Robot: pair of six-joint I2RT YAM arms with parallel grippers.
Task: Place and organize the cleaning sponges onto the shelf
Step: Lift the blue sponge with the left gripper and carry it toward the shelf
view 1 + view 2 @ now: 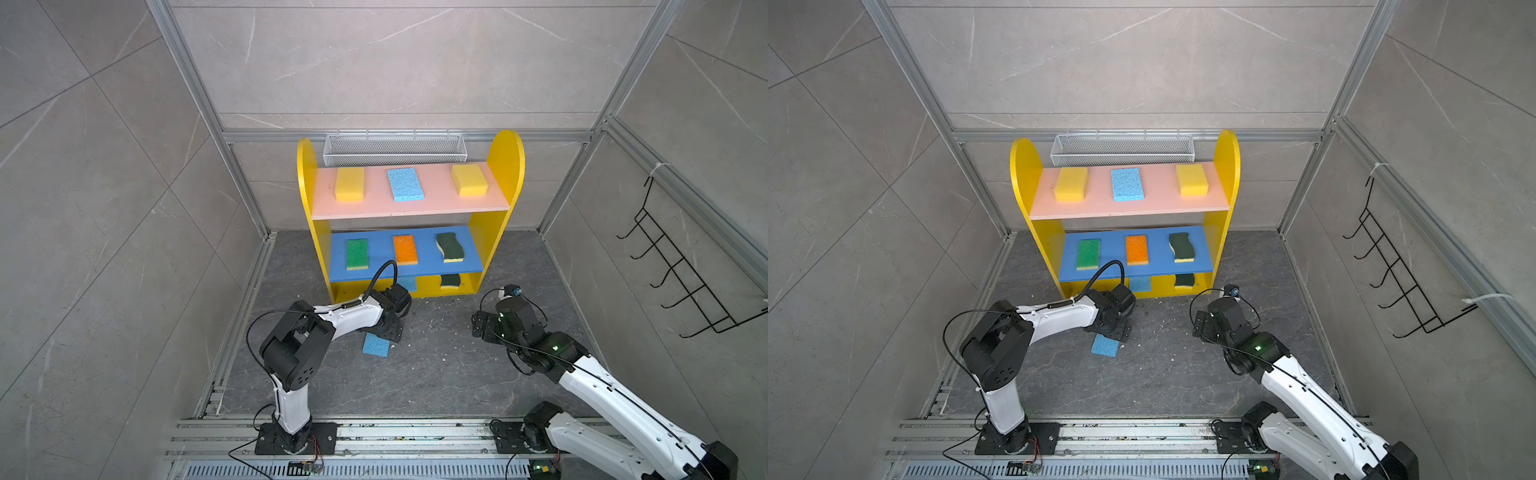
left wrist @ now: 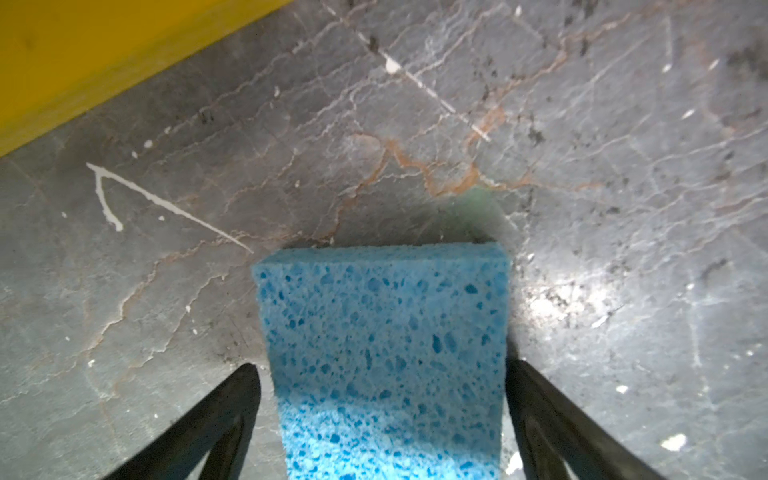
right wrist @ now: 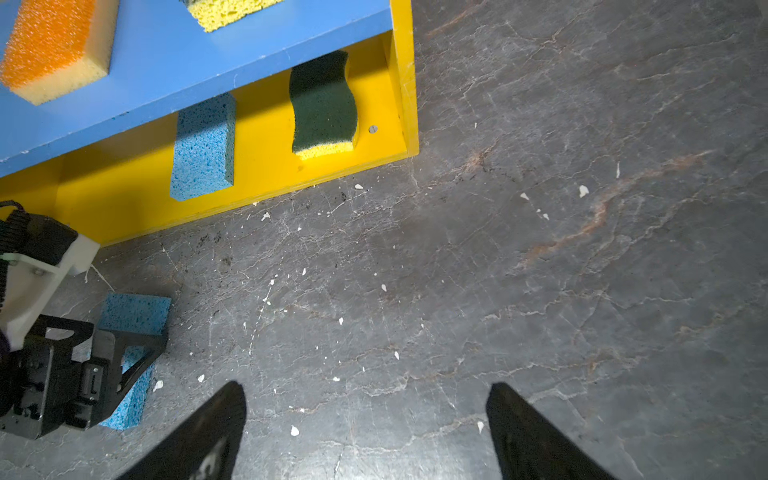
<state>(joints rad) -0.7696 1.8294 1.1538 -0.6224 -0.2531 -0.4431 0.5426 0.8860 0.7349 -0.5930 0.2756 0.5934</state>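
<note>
A light blue sponge point(image 2: 382, 332) lies on the dark floor in front of the shelf point(image 1: 505, 160), and it shows in both top views point(image 1: 376, 345) point(image 1: 1105, 345). My left gripper point(image 2: 381, 363) straddles it, open, with a gap at one finger. My right gripper point(image 3: 366, 385) hangs open over bare floor to the right point(image 1: 478, 326). The pink board carries two yellow sponges point(image 1: 349, 184) point(image 1: 469, 179) and a blue one point(image 1: 405, 184). On the blue board sit green point(image 1: 357, 254), orange point(image 1: 405, 249) and wavy dark green point(image 1: 450, 247) sponges. The bottom holds a blue point(image 3: 203, 145) and a dark green point(image 3: 324, 104) sponge.
A white mesh basket point(image 1: 392, 149) hangs behind the shelf. A black wire hook rack point(image 1: 681, 274) is on the right wall. Grey walls and aluminium rails point(image 1: 245, 291) close in the floor. White crumbs point(image 3: 584, 190) dot the floor.
</note>
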